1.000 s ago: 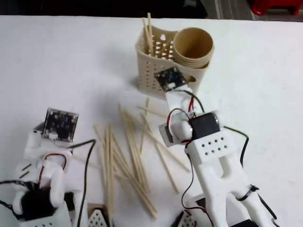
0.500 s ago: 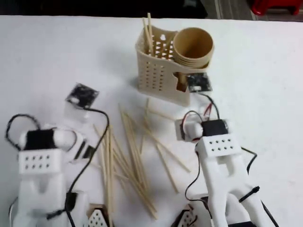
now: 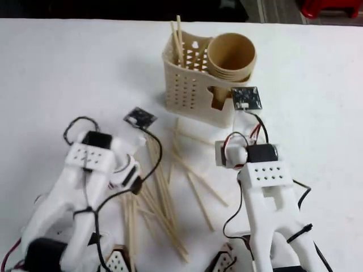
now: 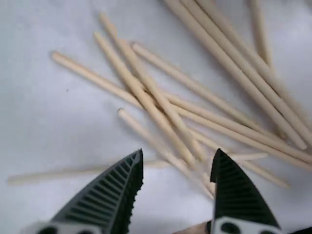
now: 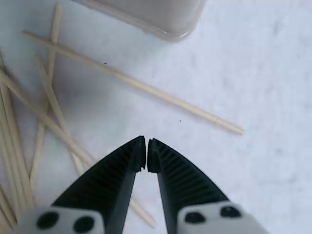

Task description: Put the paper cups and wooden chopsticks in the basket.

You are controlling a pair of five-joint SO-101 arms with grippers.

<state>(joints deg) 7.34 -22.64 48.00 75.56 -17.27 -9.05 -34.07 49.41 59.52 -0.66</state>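
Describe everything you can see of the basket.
The basket is cream, plastic-looking and boxy, its walls pierced by rows of small holes, with a cut-out slot near the rim. It stands upright toward the far side of the white table. Stacked paper cups sit in one end; two chopsticks stand in the other.

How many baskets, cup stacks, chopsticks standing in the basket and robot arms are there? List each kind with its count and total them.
Basket: 1
Paper cup stack, in the basket: 1
Chopsticks standing in the basket: 2
Robot arms: 2, left gripper and right gripper
Total: 6
The loose chopsticks on the table overlap too much to count.
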